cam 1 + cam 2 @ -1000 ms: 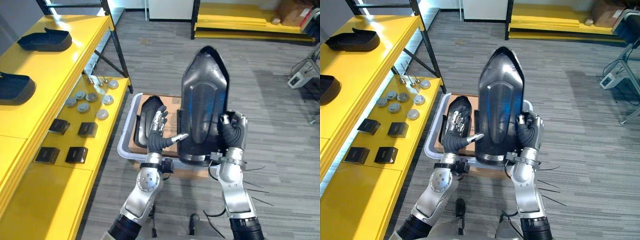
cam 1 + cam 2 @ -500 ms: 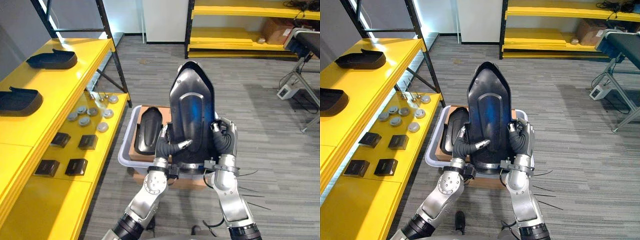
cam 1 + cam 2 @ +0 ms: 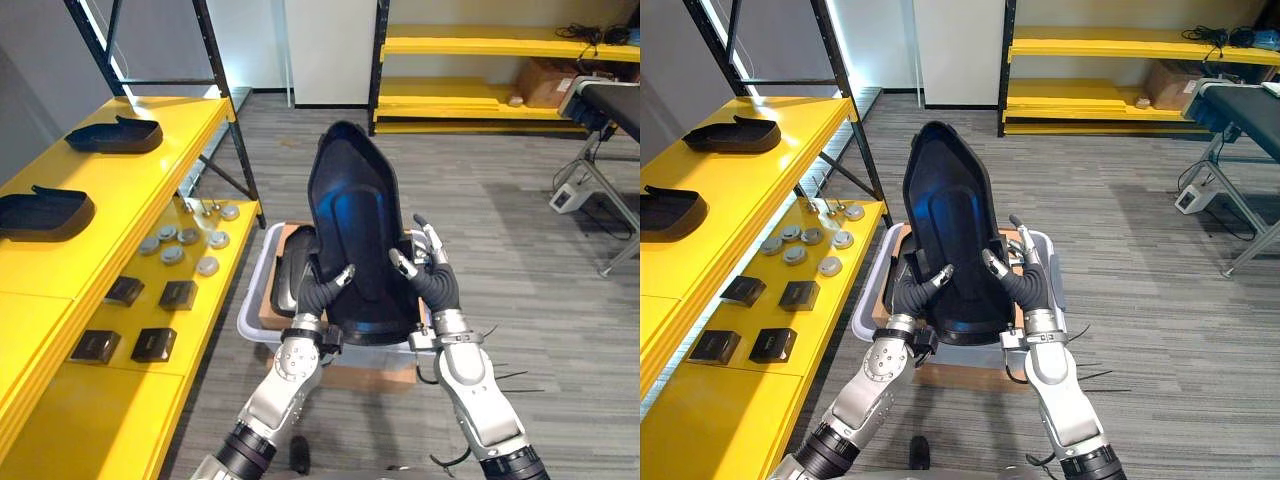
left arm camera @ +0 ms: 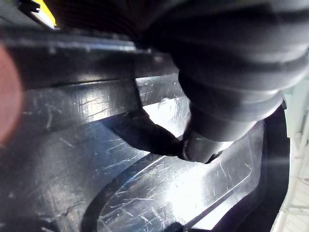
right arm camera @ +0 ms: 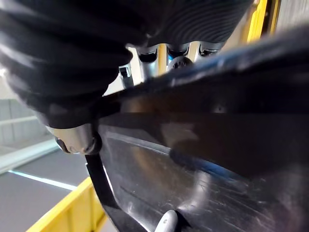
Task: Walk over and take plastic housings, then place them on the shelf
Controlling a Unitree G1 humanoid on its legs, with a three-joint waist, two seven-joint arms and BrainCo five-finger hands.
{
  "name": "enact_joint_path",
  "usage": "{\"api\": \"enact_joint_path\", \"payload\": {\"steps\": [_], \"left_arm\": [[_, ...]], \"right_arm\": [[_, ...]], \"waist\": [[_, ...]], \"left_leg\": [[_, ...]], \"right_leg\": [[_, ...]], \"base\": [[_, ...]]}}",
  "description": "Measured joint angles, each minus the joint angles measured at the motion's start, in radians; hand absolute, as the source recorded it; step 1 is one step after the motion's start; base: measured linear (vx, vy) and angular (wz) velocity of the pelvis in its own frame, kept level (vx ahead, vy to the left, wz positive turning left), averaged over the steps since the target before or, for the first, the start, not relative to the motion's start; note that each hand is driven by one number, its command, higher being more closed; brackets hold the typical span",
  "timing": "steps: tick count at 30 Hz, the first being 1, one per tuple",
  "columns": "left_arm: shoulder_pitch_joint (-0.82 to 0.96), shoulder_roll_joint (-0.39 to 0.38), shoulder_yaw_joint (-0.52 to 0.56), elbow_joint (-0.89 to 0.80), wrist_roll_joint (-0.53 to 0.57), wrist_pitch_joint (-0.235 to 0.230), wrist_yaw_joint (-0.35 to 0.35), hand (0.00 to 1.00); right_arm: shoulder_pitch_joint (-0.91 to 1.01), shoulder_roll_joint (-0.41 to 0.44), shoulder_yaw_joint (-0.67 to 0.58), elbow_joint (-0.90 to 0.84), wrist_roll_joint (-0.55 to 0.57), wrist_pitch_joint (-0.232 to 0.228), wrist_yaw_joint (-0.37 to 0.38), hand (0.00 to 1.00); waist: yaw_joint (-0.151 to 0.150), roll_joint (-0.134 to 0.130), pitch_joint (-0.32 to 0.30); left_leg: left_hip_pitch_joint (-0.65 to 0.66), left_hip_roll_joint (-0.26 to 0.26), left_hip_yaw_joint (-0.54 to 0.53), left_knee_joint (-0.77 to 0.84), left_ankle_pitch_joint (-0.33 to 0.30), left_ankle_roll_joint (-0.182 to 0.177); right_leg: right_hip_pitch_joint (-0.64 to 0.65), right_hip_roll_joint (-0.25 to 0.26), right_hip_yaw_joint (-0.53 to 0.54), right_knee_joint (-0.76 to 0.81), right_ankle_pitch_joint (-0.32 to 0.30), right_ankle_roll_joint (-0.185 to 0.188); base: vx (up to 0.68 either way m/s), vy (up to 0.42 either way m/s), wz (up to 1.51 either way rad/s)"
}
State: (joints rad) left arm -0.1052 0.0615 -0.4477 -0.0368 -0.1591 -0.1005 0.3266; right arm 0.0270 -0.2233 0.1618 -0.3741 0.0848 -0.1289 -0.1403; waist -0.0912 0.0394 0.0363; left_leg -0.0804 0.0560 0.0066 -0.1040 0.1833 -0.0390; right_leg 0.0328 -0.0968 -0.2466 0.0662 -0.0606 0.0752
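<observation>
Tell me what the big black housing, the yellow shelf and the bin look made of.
Black housing: likely moulded plastic, glossy; it shows a blue sheen and fine scratches.
Yellow shelf: smooth painted surface that reflects light; metal or coated wood, cannot tell which.
Bin: probably pale grey plastic, judging by its thick rounded rim.

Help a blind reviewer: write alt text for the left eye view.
A large black plastic housing stands upright, pinched between the left robot hand and right robot hand, above a grey bin. A yellow shelf at left carries two more housings.
</observation>
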Motion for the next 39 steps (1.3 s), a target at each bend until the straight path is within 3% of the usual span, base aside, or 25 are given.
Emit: {"api": "enact_joint_path", "payload": {"steps": [2,4,7,10,13,16,17,20,24,29,32,33,34,35,36,37,38,39], "left_arm": [[0.005,-0.011,0.022,-0.002,0.014,0.001,-0.002,1.0],[0.045,-0.017,0.082,-0.002,0.014,0.007,-0.001,1.0],[0.103,-0.007,0.135,-0.001,0.014,0.016,0.0,1.0],[0.149,-0.01,0.18,-0.002,0.014,0.017,0.0,1.0],[0.182,-0.013,0.208,-0.005,0.014,0.016,-0.015,1.0],[0.223,-0.018,0.244,-0.035,0.014,0.016,-0.026,1.0],[0.239,-0.018,0.256,-0.053,0.014,0.015,-0.033,1.0],[0.246,-0.011,0.276,-0.057,0.011,0.007,-0.064,1.0],[0.287,-0.009,0.285,-0.134,-0.011,-0.001,-0.111,1.0],[0.339,-0.001,0.292,-0.187,-0.03,-0.019,-0.13,1.0],[0.374,-0.012,0.29,-0.223,-0.031,-0.021,-0.133,1.0],[0.375,-0.024,0.289,-0.235,-0.031,-0.022,-0.132,1.0],[0.374,-0.041,0.286,-0.244,-0.034,-0.022,-0.132,1.0],[0.372,-0.048,0.284,-0.245,-0.037,-0.022,-0.133,1.0],[0.368,-0.057,0.284,-0.247,-0.045,-0.026,-0.133,1.0],[0.369,-0.074,0.282,-0.245,-0.056,-0.027,-0.131,1.0],[0.368,-0.079,0.279,-0.243,-0.063,-0.028,-0.131,1.0],[0.363,-0.077,0.274,-0.237,-0.067,-0.03,-0.131,1.0]], "right_arm": [[0.0,0.006,-0.064,-0.046,0.075,-0.036,0.015,0.0],[-0.012,0.034,-0.218,-0.109,0.161,-0.096,0.011,0.0],[-0.028,0.044,-0.401,-0.113,0.252,-0.145,0.001,0.0],[-0.023,0.067,-0.571,-0.015,0.343,-0.189,-0.055,0.0],[0.022,0.075,-0.676,0.19,0.359,-0.188,-0.104,0.0],[0.1,0.08,-0.714,0.447,0.399,-0.158,-0.131,0.0],[0.138,0.082,-0.712,0.554,0.428,-0.127,-0.125,0.0],[0.21,0.095,-0.709,0.849,0.444,-0.037,-0.048,0.0],[0.244,0.128,-0.703,1.142,0.374,0.028,0.038,0.0],[0.268,0.19,-0.648,1.282,0.297,0.065,0.08,0.0],[0.267,0.202,-0.57,1.303,0.253,0.069,0.085,0.0],[0.266,0.205,-0.54,1.302,0.233,0.069,0.082,0.0],[0.265,0.214,-0.536,1.301,0.213,0.07,0.079,0.0],[0.265,0.219,-0.539,1.302,0.203,0.07,0.078,0.0],[0.256,0.228,-0.538,1.304,0.181,0.071,0.076,0.0],[0.241,0.215,-0.536,1.303,0.172,0.071,0.075,0.0],[0.236,0.207,-0.535,1.3,0.166,0.07,0.074,0.0],[0.23,0.197,-0.533,1.301,0.154,0.072,0.072,0.0]], "waist": [[0.0,0.0,0.0],[-0.005,-0.001,-0.001],[-0.008,-0.002,-0.007],[-0.009,-0.004,-0.009],[-0.008,-0.009,-0.015],[-0.01,-0.008,-0.017],[-0.01,-0.008,-0.017],[-0.007,-0.008,-0.016],[-0.008,-0.009,-0.015],[-0.003,-0.031,0.0],[0.021,-0.035,0.025],[0.025,-0.035,0.037],[0.025,-0.029,0.04],[0.025,-0.052,0.054],[0.026,-0.061,0.071],[0.035,-0.05,0.082],[0.038,-0.039,0.082],[0.036,-0.037,0.084]], "left_leg": [[0.0,0.0,0.001,0.0,0.0,0.0],[-0.001,0.001,0.003,0.0,-0.001,0.001],[-0.002,0.002,0.011,0.0,-0.003,0.003],[-0.006,0.002,0.011,0.0,-0.004,0.005],[-0.013,0.0,0.009,0.0,-0.004,0.006],[-0.015,-0.002,0.008,0.0,-0.004,0.006],[-0.017,-0.001,0.008,0.0,-0.006,0.004],[-0.016,0.0,0.007,0.0,-0.008,0.001],[-0.008,-0.001,-0.001,0.0,-0.013,-0.002],[0.011,-0.006,-0.03,0.0,-0.03,-0.001],[-0.001,-0.009,-0.03,0.003,-0.031,0.001],[-0.046,-0.013,-0.032,0.037,-0.036,0.008],[-0.097,-0.02,-0.002,0.066,-0.079,0.069],[-0.113,-0.025,0.04,0.079,-0.118,0.122],[-0.146,-0.004,0.199,0.144,-0.144,0.154],[-0.165,0.049,0.408,0.224,-0.158,0.174],[-0.155,0.079,0.513,0.25,-0.171,0.191],[-0.138,0.108,0.643,0.255,-0.166,0.184]], "right_leg": [[0.0,0.0,0.0,0.0,0.0,0.0],[-0.002,0.0,0.002,-0.002,0.0,0.0],[-0.003,0.001,0.003,-0.012,0.0,0.001],[-0.005,0.003,0.001,-0.021,0.001,0.001],[-0.006,0.003,-0.002,-0.028,0.003,-0.001],[-0.008,0.004,-0.002,-0.028,0.003,-0.002],[-0.005,0.006,-0.001,-0.027,0.003,-0.003],[-0.004,0.009,-0.002,-0.021,-0.001,-0.005],[-0.001,0.006,-0.008,-0.001,-0.015,-0.005],[0.028,-0.003,-0.051,0.05,-0.065,-0.002],[0.025,-0.014,-0.098,0.11,-0.106,0.011],[0.018,-0.025,-0.158,0.14,-0.12,0.009],[0.015,-0.046,-0.243,0.157,-0.129,0.007],[0.019,-0.064,-0.291,0.15,-0.128,0.007],[0.032,-0.099,-0.37,0.145,-0.126,0.002],[0.042,-0.107,-0.438,0.154,-0.131,0.005],[0.049,-0.107,-0.469,0.161,-0.136,0.008],[0.067,-0.113,-0.514,0.177,-0.148,0.02]], "base": [[0.0,0.0,0.0],[0.01,-0.008,-0.02],[0.01,-0.006,-0.02],[0.01,-0.006,0.01],[0.02,-0.015,0.02],[0.04,-0.022,-0.01],[0.06,-0.033,-0.01],[0.02,-0.011,0.0],[0.0,-0.004,0.05],[-0.04,-0.023,0.28],[-0.03,-0.02,0.68],[-0.04,-0.025,1.59],[-0.03,-0.02,1.89],[-0.01,0.011,2.16],[0.02,0.032,2.01],[0.03,0.045,1.83],[0.09,0.062,1.53],[0.13,0.074,1.59]]}}
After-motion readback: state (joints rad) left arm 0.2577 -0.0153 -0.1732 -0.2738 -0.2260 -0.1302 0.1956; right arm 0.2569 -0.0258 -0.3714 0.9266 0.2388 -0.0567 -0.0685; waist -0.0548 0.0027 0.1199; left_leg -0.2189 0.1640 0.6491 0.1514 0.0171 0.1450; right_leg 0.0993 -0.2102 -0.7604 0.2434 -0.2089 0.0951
